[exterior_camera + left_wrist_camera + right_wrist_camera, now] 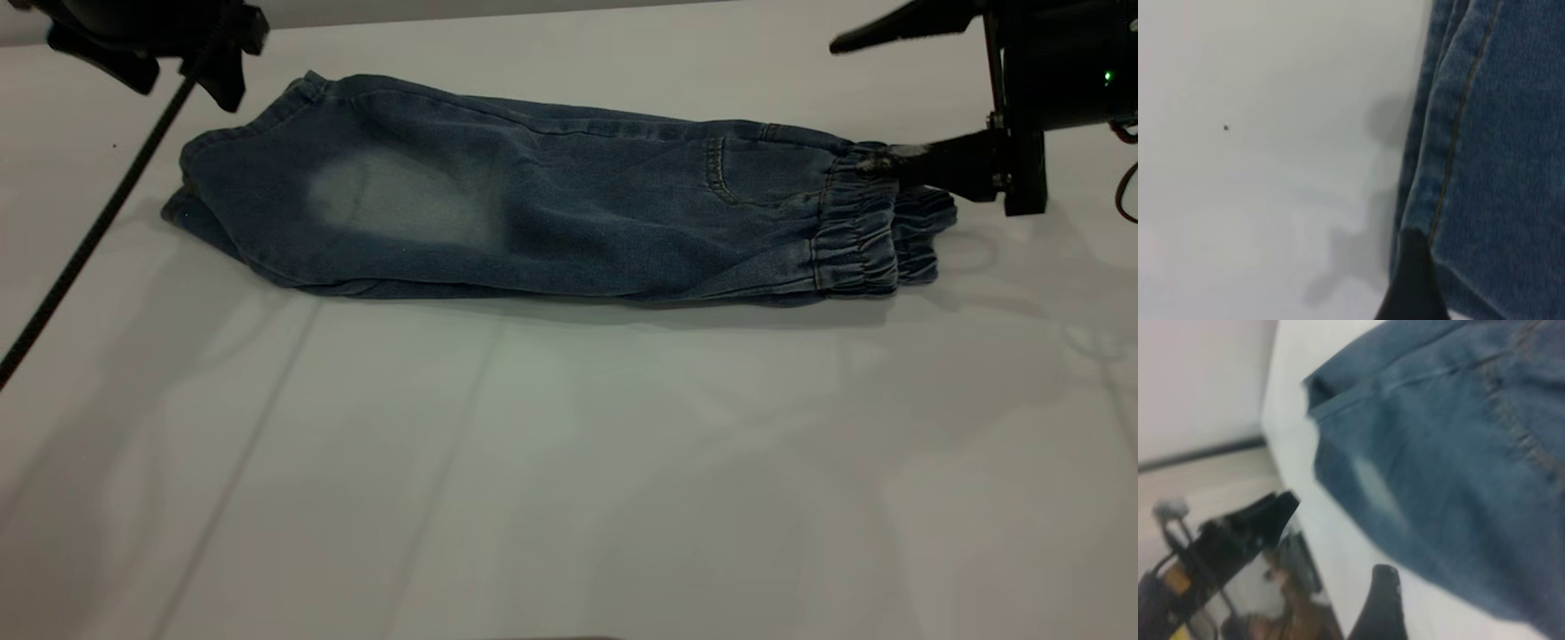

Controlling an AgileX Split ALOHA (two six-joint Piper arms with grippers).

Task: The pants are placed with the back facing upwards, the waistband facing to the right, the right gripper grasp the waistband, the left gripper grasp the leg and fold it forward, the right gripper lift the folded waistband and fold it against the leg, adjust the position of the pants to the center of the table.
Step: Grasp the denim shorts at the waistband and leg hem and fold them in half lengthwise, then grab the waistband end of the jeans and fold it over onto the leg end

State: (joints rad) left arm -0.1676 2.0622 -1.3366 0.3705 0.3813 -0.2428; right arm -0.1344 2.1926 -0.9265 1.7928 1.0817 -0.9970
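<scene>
Pants (551, 209) waistband partly hidden by right end effector (876, 98).

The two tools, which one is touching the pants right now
Neither. The right tool, the one with whitish scuffed tips, has its lower finger above the gathered waistband of the pants. The all-black left tool hangs above the leg end, apart from the cloth.

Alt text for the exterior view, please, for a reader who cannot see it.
Blue denim pants, folded lengthwise, lie across the white table, elastic waistband at right. The right pincer is open, its lower finger hovering above the waistband; the black left pincer hangs above the leg end.
</scene>
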